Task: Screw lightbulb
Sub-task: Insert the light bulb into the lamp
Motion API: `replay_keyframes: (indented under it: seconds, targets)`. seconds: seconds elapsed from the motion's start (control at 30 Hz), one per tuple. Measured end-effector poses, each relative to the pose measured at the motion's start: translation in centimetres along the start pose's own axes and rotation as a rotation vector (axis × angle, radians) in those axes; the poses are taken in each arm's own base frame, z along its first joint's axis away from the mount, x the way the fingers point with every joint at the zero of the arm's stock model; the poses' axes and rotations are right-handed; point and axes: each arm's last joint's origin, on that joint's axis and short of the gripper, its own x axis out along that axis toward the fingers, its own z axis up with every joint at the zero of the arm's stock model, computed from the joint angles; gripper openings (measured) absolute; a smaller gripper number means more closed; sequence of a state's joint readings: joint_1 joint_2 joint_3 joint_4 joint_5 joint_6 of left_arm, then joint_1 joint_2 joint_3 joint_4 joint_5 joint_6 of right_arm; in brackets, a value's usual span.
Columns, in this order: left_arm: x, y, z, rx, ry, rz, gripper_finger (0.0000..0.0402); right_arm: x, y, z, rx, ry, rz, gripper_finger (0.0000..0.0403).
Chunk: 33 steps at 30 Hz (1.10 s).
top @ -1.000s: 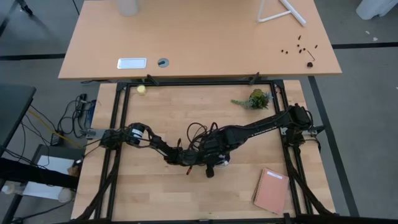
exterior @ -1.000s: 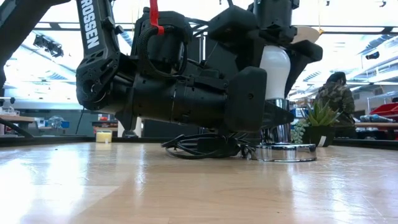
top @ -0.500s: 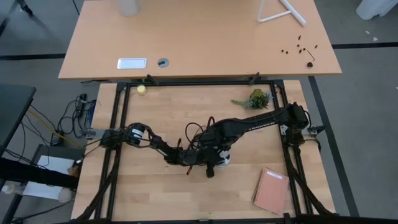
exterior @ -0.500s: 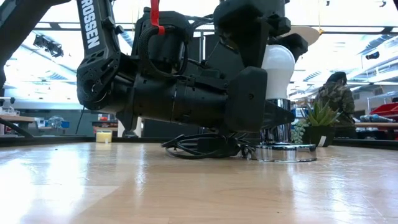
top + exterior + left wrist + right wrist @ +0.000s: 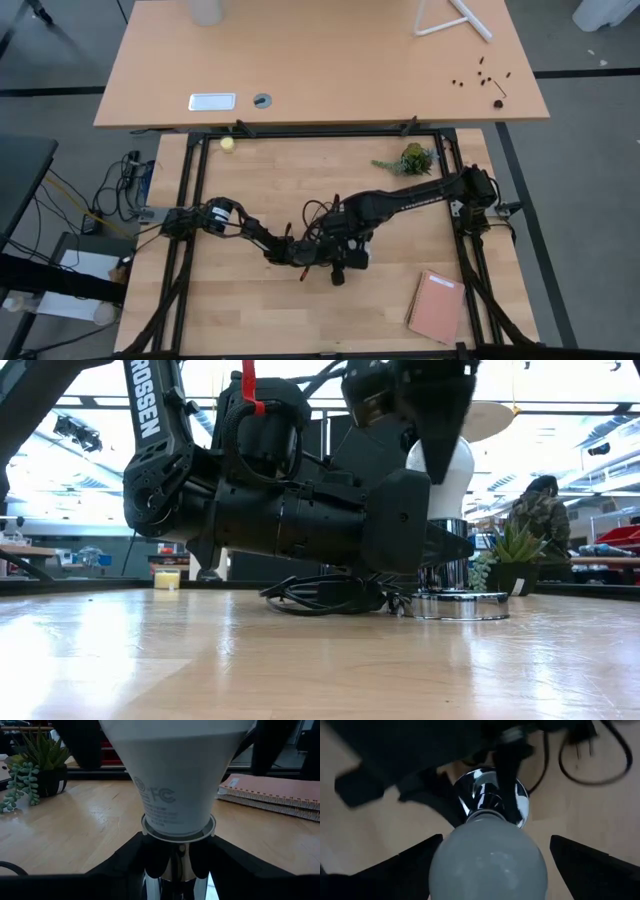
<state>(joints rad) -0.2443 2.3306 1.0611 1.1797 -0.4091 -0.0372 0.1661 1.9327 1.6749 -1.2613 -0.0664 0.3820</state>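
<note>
L gripper (image 5: 177, 865) lies low on the table (image 5: 250, 190), reaching from 9 o'clock toward centre. Its jaws are closed to a narrow gap on the chrome socket (image 5: 176, 870) stem, just under the bulb's collar. Likely purpose: brace the socket so it cannot spin or slide while the bulb is turned.

Bulb (image 5: 445, 478) stands upright in the socket near table centre, base seated in the stem; thread depth not visible.

R gripper (image 5: 490, 845) comes in from 3 o'clock and hangs directly over the bulb, pointing down, axis approx in line w/ the socket for twisting. Its jaws are spread wide, one finger (image 5: 395, 862) each side of the glass, neither touching it. It holds nothing.

Plant (image 5: 412, 159) at 1 o'clock, notebook (image 5: 437, 306) at 4 o'clock, both well apart from the work.
</note>
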Motion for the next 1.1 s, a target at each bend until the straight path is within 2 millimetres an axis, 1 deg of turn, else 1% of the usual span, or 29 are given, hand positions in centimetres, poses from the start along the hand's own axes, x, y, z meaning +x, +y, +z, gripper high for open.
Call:
replay_keyframes:
  seconds: [0.2,0.4,0.6,0.73,0.87,1.0,1.1]
  targets:
    - [0.0,0.0,0.0,0.001,0.003,0.000,0.0184,0.0,0.7,-0.3,-0.390,-0.010,-0.039,0.0375]
    - [0.0,0.0,0.0,0.005,0.005,0.000,0.0184,0.1,1.5,-0.6,-0.723,-0.008,-0.049,0.0373]
    - [0.0,0.0,0.0,0.006,0.004,0.000,0.0184,0.1,2.3,-1.0,-1.102,0.003,-0.092,0.0373]
    - [0.0,0.0,0.0,0.006,0.003,0.000,0.0184,0.9,2.6,-1.3,-1.319,0.025,-0.126,0.0373]
    - [0.0,0.0,0.0,0.007,0.004,0.000,0.0184,1.9,2.5,-1.3,-1.418,0.020,-0.131,0.0373]
    - [0.0,0.0,0.0,0.005,0.001,0.001,0.0184,2.6,2.0,-1.1,-1.410,0.008,-0.116,0.0373]
    - [0.0,0.0,0.0,0.003,-0.002,0.001,0.0184,2.6,1.6,-0.9,-1.399,-0.010,-0.075,0.0372]
